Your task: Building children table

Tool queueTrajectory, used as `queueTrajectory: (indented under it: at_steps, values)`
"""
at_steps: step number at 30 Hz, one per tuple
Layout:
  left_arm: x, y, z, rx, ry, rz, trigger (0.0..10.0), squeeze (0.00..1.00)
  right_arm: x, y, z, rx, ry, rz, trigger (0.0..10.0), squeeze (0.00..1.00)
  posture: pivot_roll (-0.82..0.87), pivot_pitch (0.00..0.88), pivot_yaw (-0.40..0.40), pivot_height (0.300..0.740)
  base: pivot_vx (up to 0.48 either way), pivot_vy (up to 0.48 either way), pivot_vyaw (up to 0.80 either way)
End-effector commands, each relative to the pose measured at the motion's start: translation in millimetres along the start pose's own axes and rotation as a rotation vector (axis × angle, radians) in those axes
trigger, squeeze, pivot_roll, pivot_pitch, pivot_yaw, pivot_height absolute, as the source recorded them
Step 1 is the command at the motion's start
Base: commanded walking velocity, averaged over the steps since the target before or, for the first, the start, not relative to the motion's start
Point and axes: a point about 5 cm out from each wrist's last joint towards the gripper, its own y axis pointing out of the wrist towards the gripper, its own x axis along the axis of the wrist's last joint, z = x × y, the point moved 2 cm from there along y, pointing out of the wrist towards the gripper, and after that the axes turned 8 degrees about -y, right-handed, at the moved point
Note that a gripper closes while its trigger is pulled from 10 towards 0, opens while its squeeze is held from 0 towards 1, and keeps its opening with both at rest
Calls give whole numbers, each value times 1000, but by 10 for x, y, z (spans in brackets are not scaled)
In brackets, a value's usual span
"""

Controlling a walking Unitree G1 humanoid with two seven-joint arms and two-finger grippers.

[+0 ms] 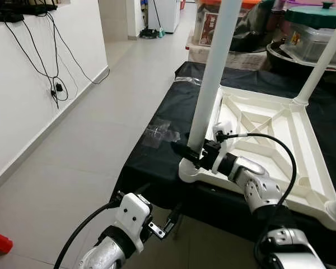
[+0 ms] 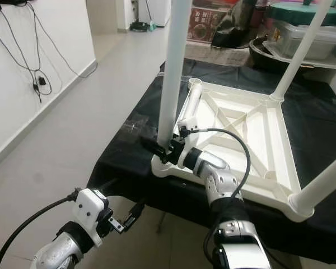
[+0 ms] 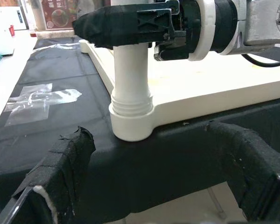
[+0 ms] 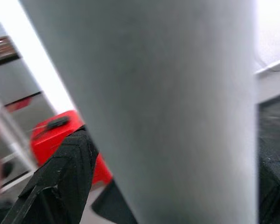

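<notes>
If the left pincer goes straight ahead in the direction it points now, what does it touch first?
Probably the white leg near the right gripper. The left pincer points above the corner socket holding the white leg; depth is unclear.

right gripper (image 3: pixel 130 25) clamping table leg (image 3: pixel 130 88)

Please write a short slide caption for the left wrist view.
Right gripper clasps the white table leg just above its corner socket.
</notes>
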Motion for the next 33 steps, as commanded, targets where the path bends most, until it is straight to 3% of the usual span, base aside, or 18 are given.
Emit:
queueTrajectory:
  at_steps: [1,2,4,8,9,13,16,19,20,21,23,25,26,27,28,29,31,33]
  values:
    - [-31,0,-5,-2,-1,8,10000,0,-67,86,138,137,12,32,10000,0,91,64,-65,740,0,0,0]
    - [-31,0,-5,-2,-1,8,10000,0,-67,86,138,137,12,32,10000,0,91,64,-65,740,0,0,0]
    - [-33,-9,-12,2,-1,8,10000,0,-123,216,308,335,-32,107,10000,0,100,62,-69,740,0,0,0]
    - [-34,-11,-15,2,-1,9,10000,0,-145,251,369,387,-39,127,10000,0,100,61,-70,740,0,0,0]
    - [-34,-14,-17,2,-1,9,10000,0,-172,290,398,397,-50,148,0,0,101,59,-71,740,0,0,0]
    - [-37,-18,-20,1,-2,10,10000,0,-189,361,368,332,-93,165,0,0,97,56,-72,740,0,0,0]
    - [-39,-18,-22,-1,-4,11,10000,0,-147,443,185,85,-138,137,0,0,93,53,-70,740,0,0,0]
    - [-39,-18,-22,-1,-4,11,10000,0,-147,443,185,85,-138,137,0,0,93,53,-70,740,0,0,0]
    - [-40,-18,-24,-2,-4,11,10000,0,-123,445,83,-36,-148,123,0,0,92,50,-72,740,0,0,0]
    - [-44,-18,-24,-3,-5,12,10000,0,-112,361,-155,-342,-121,107,0,0,85,50,-66,740,0,0,0]
    - [-44,-18,-24,-3,-5,12,10000,0,-112,361,-155,-342,-121,107,0,0,85,50,-66,740,0,0,0]
    - [-49,-18,-20,-5,-6,14,10000,0,-139,78,-453,-820,-71,108,0,0,82,46,-65,740,0,0,0]
    - [-49,-18,-20,-5,-6,14,10000,0,-139,78,-453,-820,-71,108,0,0,82,46,-65,740,0,0,0]
    - [-51,-17,-19,-7,-6,14,10000,0,-169,-78,-518,-999,-54,120,0,0,81,45,-64,740,0,0,0]
    - [-51,-17,-19,-7,-6,14,10000,0,-169,-78,-518,-999,-54,120,0,0,81,45,-64,740,0,0,0]
    - [-53,-14,-19,-8,-5,15,10000,0,-208,-191,-510,-1138,-17,116,0,0,82,43,-65,740,0,0,0]
    - [-54,-12,-18,-8,-4,15,10000,0,-256,-274,-458,-1257,40,102,0,0,84,42,-66,740,0,0,0]
    - [-54,-12,-18,-8,-4,15,10000,0,-256,-274,-458,-1257,40,102,0,0,84,42,-66,740,0,0,0]
